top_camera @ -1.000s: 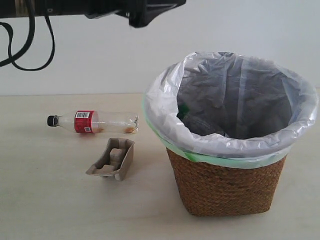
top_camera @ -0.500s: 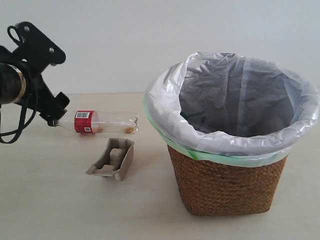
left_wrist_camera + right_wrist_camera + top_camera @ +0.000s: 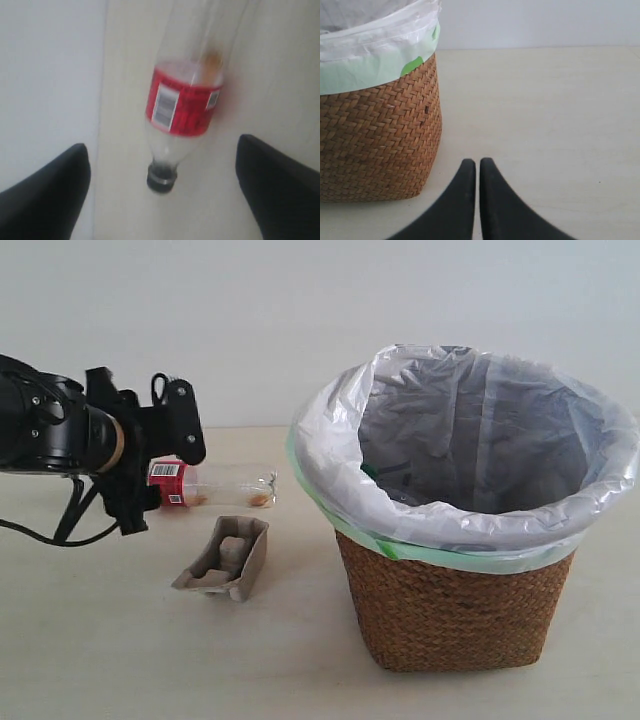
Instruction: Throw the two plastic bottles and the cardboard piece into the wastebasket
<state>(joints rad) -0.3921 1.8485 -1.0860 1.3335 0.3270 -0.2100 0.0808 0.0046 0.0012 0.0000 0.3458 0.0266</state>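
Over the last second the left arm has swung down from the top of the exterior view to table level. The left gripper (image 3: 158,466) now sits at the cap end of the slim bottle (image 3: 184,102). Its fingers are spread wide, one on each side of the neck and label. The left wrist view shows clear gaps between them and the plastic, so nothing is gripped yet. The right gripper (image 3: 477,167) has its fingers pressed together on nothing and hangs low over the table (image 3: 560,125), just beside the wastebasket (image 3: 450,615).

The step in hand looks like the approach to picking up this bottle. The next move probably calls for a small drop and a closing of the fingers across the round body near the label. The bottle then has to be lifted high enough to clear the basket's rim.

The slim bottle lies on its side, its black cap pointing away from the basket. It is clear plastic with a red label and a little orange residue inside. The cardboard piece (image 3: 225,558) lies near it on the camera side, untouched, grey-brown with raised bumps. The wastebasket stands well to the right of both, its white liner (image 3: 330,440) folded over the rim. The larger bottle is not on the table, and a fleck of green (image 3: 371,472) low inside the liner may be it
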